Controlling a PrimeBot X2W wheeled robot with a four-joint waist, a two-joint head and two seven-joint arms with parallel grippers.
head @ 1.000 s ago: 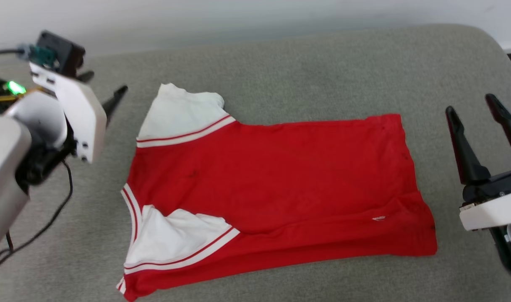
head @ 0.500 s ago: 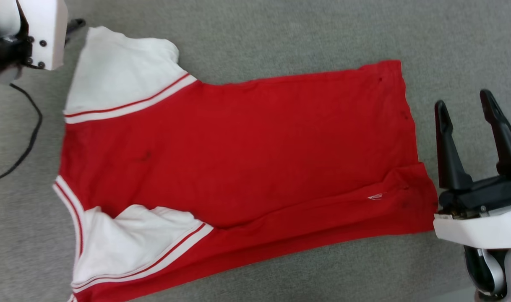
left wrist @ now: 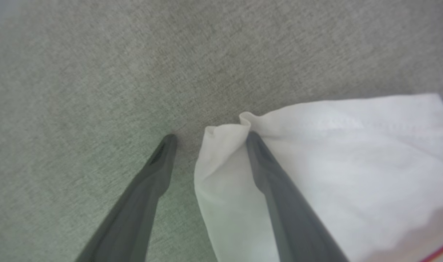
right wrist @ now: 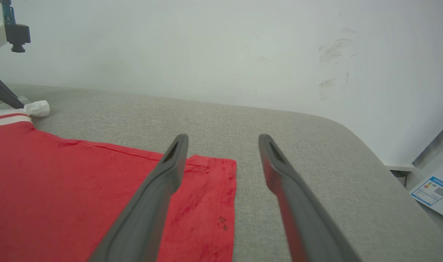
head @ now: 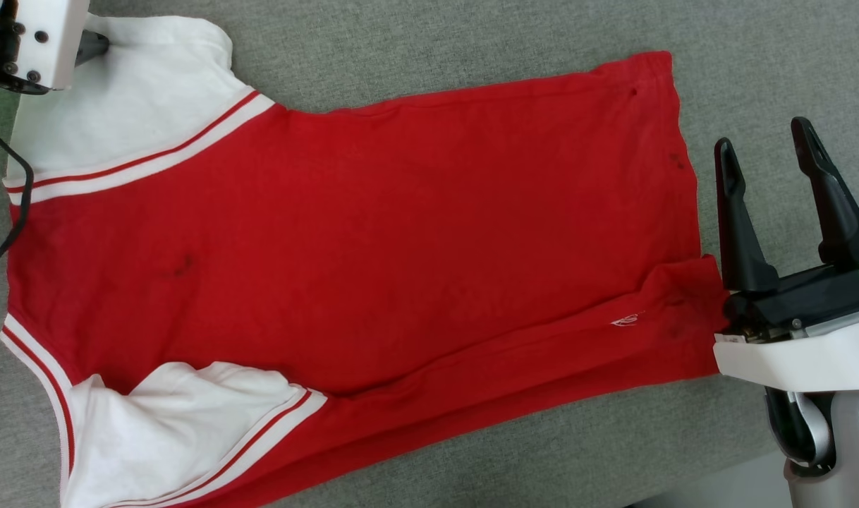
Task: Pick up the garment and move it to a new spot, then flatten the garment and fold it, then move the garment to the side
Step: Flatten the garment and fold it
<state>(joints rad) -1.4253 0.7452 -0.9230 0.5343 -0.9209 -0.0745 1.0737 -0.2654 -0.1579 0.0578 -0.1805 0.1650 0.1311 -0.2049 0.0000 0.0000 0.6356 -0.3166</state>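
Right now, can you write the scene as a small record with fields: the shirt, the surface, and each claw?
shirt: red with white sleeves, lying spread out; no lettering on the side facing up
surface: grey cushion, under the whole shirt
sleeve: its corner is bunched up between the left claw's fingers
left claw: open; one finger over the sleeve, the other over the cushion
right claw: open, empty, beside the shirt's bottom edge
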